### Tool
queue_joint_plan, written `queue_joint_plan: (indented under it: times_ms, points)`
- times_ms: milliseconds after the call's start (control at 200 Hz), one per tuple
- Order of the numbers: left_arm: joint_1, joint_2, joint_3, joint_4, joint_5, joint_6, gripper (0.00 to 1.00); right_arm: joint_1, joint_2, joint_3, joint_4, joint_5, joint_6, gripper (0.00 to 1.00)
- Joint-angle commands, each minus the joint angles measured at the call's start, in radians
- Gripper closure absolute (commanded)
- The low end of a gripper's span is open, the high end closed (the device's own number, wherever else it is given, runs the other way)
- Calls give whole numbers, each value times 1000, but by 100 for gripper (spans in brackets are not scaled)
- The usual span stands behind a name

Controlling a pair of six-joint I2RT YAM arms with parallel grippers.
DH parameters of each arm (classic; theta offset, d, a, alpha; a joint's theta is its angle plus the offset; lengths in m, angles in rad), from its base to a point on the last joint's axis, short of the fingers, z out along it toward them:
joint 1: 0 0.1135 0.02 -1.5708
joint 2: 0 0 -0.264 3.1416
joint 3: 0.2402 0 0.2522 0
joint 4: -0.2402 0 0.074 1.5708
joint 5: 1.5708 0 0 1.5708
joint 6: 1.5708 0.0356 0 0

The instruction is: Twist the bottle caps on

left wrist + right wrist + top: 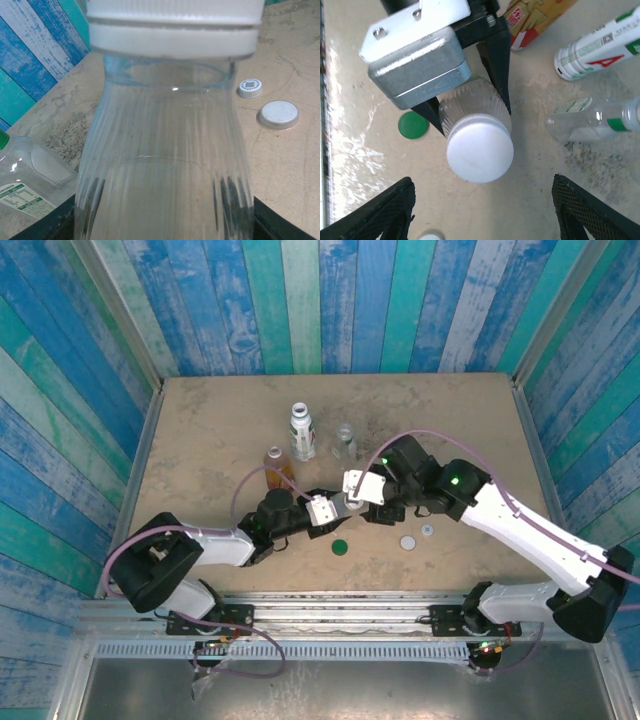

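My left gripper (472, 117) is clamped on the ribbed shoulder of the larger clear bottle (165, 165), one black finger pressed against each side. The bottle is near the middle of the table (200, 420). Beyond it, toward the far wall, stand the amber bottle (277, 462), then the white-labelled bottle (302, 432), then the smaller clear bottle (346, 440) with a green band at its neck. Nearer my bases, the dark green cap (340, 547) lies flat on the table, apart from the held bottle. A white cap (480, 150) sits on the held bottle's neck; I cannot tell whether it is threaded fully home. My right gripper (482, 180) hangs over that cap with its jaws spread wide, both mesh pads well clear of it, gripping nothing. Further right two loose caps lie close together: a plain pale cap (408, 541) and a smaller printed cap (428, 531).
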Motion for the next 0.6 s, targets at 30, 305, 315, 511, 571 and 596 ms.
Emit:
queue_joint_plan:
  times_ms: [30, 305, 315, 511, 571, 596]
  points:
    - [-4, -47, -9, -1, 37, 14, 39, 2, 46, 26, -21, 24, -187, 32]
    - [-4, -33, -3, -8, 38, 15, 39, 6, 103, 44, -11, -30, -173, 43]
    - [-4, -32, -2, -8, 38, 15, 39, 6, 105, 45, -11, -32, -172, 44]
    - [-3, -27, 2, -16, 36, 14, 41, 9, 107, 46, -17, -60, -163, 51]
    - [-4, -29, 5, -19, 36, 13, 41, 8, 103, 40, -17, -67, -154, 53]
    - [-4, -28, 4, -18, 36, 12, 41, 9, 103, 37, -18, -68, -151, 54]
